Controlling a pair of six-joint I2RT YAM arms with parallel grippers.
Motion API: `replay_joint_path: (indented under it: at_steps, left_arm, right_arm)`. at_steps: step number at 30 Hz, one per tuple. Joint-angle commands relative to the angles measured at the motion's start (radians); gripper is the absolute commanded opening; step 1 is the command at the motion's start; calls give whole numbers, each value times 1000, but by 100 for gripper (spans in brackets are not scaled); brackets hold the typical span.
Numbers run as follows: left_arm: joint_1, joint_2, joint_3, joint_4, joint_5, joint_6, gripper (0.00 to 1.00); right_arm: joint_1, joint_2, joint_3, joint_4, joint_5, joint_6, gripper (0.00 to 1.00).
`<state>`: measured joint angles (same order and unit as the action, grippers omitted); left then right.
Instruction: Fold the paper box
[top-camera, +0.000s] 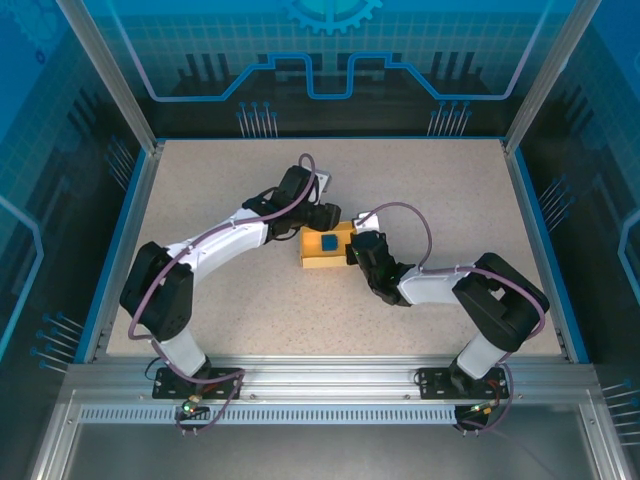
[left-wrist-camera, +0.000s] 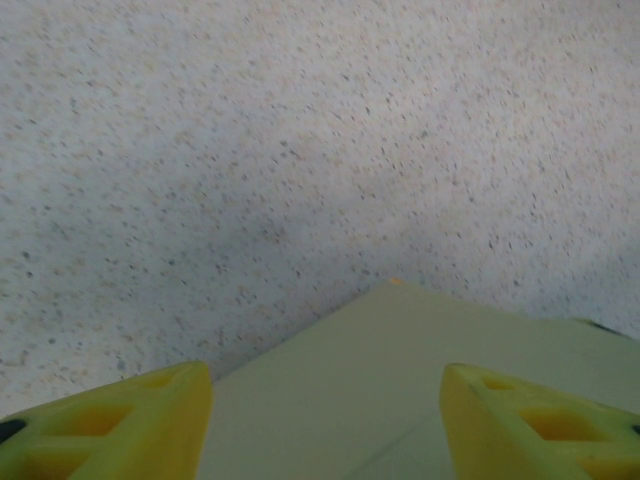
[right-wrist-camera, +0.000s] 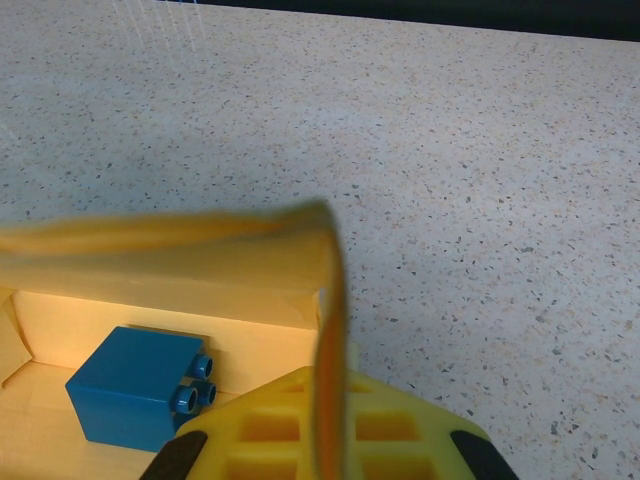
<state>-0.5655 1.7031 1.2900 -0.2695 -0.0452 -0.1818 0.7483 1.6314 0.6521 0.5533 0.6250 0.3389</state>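
**Two grippers at the paper box (top-camera: 322, 260), centre of top view**

Box sits mid-table (top-camera: 250, 320), open side up, long axis roughly left-right across the frame. Inside it: blue toy brick (right-wrist-camera: 135, 385), lower left of the right wrist view. Jaws of the right gripper (right-wrist-camera: 330, 440) are closed, pinching the box's thin end wall edge-on. Jaws of the left gripper (left-wrist-camera: 325, 400) are spread, with a pale panel corner between the fingers; contact unclear.

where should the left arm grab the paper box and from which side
Likely the thin panel on its far side, coming from that side: the left end effector hangs open over that panel, while the right end effector is shut on the right wall of the paper box.
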Motion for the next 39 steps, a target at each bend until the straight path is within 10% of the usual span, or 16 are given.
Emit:
replay_joint_path:
  at_steps: [1,39]
  left_arm:
    - [6,16,38,-55,85,19,62]
    - [-60,-11,-118,11,182,-78,59]
  right_arm:
    - [21,-11,-22,14,25,-9,0]
    - [72,-91,-98,-18,82,-3,11]
